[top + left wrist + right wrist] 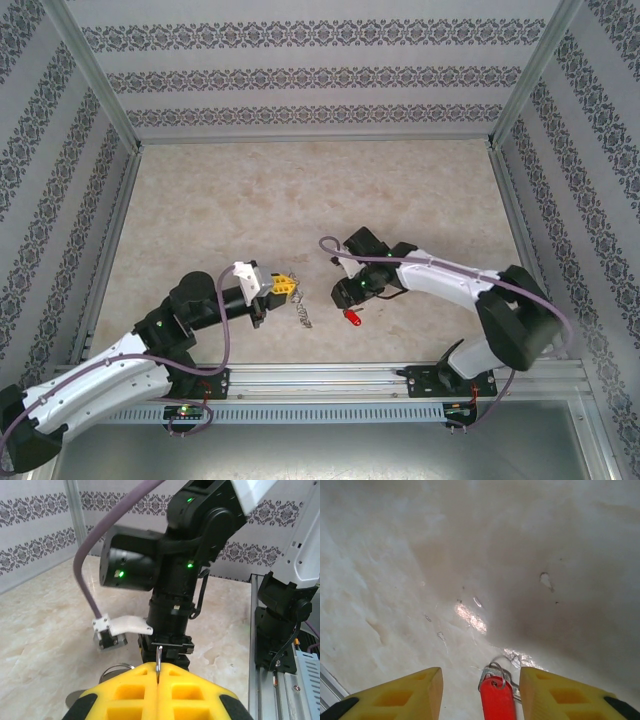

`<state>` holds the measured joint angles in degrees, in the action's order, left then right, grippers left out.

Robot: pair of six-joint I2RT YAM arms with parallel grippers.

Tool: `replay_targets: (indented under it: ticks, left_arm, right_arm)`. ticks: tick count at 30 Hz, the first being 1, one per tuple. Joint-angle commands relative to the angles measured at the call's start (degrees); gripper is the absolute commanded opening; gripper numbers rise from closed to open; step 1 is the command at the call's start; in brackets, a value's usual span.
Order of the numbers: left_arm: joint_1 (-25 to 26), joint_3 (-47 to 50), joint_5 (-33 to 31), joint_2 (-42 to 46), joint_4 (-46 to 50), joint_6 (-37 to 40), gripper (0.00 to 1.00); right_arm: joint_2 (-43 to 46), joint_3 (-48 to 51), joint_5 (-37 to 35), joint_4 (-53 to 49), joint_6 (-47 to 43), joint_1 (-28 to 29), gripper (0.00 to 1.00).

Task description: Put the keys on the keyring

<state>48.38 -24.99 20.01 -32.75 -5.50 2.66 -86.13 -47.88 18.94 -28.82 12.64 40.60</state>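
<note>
Operator: Currently, how does the left gripper [284, 286] stand?

Technician: Its yellow fingers [125, 692] are pressed together. A thin wire loop [158, 656] stands upright in the seam between them, pinched at its lower end.

Operator: Where is the keyring?

Technician: From the top view, the keyring [302, 315] is a small grey cluster seen against the table [250, 190]. It is just beside the left fingertips and between the two grippers. The pinched wire loop belongs to it, and it hangs from the left fingers.

Operator: And the right gripper?

Technician: The right gripper [350, 303] points down at the table with its jaws wide apart. A red tag [497, 702] sits in the gap, clear of both fingers, and carries a small metal ring [493, 672] at its far end. From the top view, the tag is just right of the keyring.

Operator: How do the arms stand relative to each other?

Technician: The left gripper points sideways toward the right one, near but apart. The left wrist view looks straight at the right arm [190, 555], with green lamps lit on its joints.
</note>
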Motion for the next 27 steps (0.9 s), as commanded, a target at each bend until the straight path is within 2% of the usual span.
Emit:
replay_targets:
  ticks: [1,9,15,27]
  left_arm:
    - [0.74,0.75,-1.17,2.46,-1.29,-1.77,0.00]
    - [0.75,2.47,-1.21,2.17,-3.06,-1.00,0.00]
    - [0.75,3.75,-0.59,2.21,-4.95,-0.34,0.00]
    - [0.75,5.39,0.90,3.48,-8.09,-0.06,0.00]
  right_arm:
    - [-2.94,-3.43,1.98,-6.53,-4.45,-0.56,0.46]
    - [-9.14,-7.71,2.80,-10.43,-6.44,-0.65,0.47]
    - [-13.16,-11.60,0.69,-14.66,-7.58,-0.63,0.45]
    - [-17.18,-15.92,-0.17,-21.43,-8.71,-0.17,0.43]
